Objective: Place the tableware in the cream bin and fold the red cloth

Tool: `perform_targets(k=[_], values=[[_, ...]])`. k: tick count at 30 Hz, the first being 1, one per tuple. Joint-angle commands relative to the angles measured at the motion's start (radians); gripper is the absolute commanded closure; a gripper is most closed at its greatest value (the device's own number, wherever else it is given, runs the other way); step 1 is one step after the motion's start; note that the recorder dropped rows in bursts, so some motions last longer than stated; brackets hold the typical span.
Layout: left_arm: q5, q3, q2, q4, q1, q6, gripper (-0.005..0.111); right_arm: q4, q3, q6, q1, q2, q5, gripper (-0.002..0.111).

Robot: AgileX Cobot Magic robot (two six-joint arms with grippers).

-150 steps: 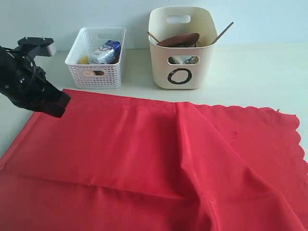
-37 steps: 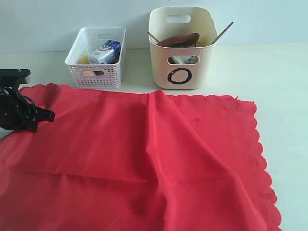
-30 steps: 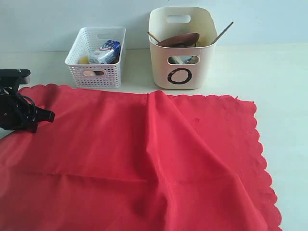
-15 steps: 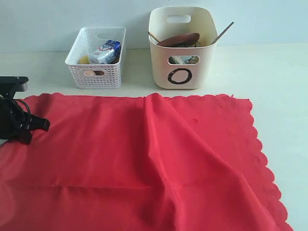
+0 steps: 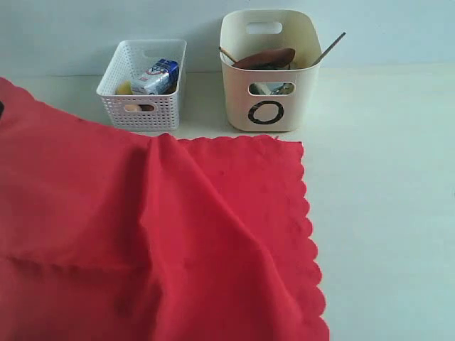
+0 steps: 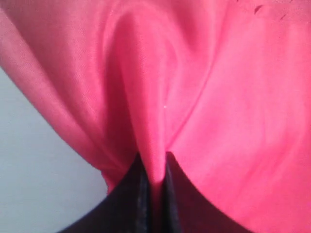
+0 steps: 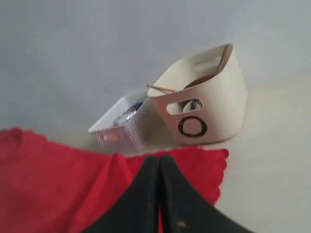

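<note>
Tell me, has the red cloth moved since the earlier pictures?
Yes. In the exterior view the red cloth has slid left: its scalloped right edge lay beyond the right wall of the cream bin, and now stops short of it.

A black "O" [image 5: 264, 112] stands on the front of the cream bin [image 5: 238, 92], upper middle. Print on the milk carton [image 5: 158, 74], upper left, is unreadable.

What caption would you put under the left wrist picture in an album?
Wrist close-up: the left tool shut on a pinched fold of the red cloth.
</note>
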Motion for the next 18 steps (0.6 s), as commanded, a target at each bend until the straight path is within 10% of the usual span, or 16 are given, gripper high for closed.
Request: perform_targets(k=[1,11,18], values=[[0.105,-0.084,-0.079,-0.103,-0.078,0.001,0.107,-0.01,-0.039,-0.089,0.121,0.229,-0.05,0.108],[-0.217,-0.095,0.093,-0.221,-0.683,-0.146,0.103,-0.01,-0.116,-0.167,0.175,0.692,-0.176,0.108],[-0.365,-0.095,0.215,-0.224,-0.769,-0.129,0.024,-0.008,-0.116,-0.192,0.175,0.69,-0.181,0.108]])
